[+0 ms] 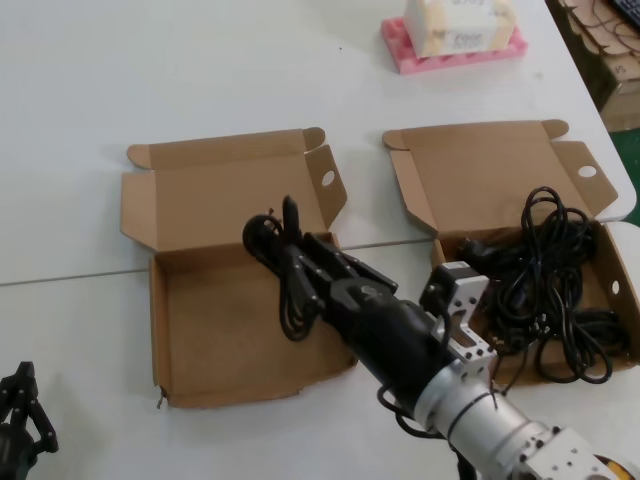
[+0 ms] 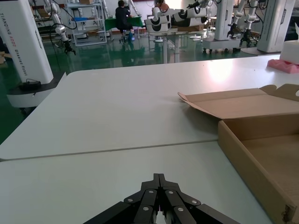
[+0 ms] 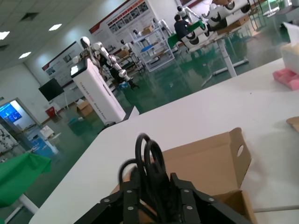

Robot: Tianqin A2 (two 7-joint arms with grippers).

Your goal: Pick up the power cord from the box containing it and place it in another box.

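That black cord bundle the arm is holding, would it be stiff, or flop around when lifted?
Probably floppy: the power cord droops in long loops on either side of the right gripper, which is opening on it above the left box. It looks light, since one pinch carries the bundle. It may snag, judging by the tangled cables in the other box.

Only thing I can actually read is on the white robot pillar [image 2: 23,42] in the left wrist view: "TIANQIN" runs down its edge in dark letters, with a few more characters after it I can't make out. The wall posters [image 3: 122,19] in the right wrist view and the printed pack [image 1: 458,24] on the pink foam in the head view have text, but it's unreadable.
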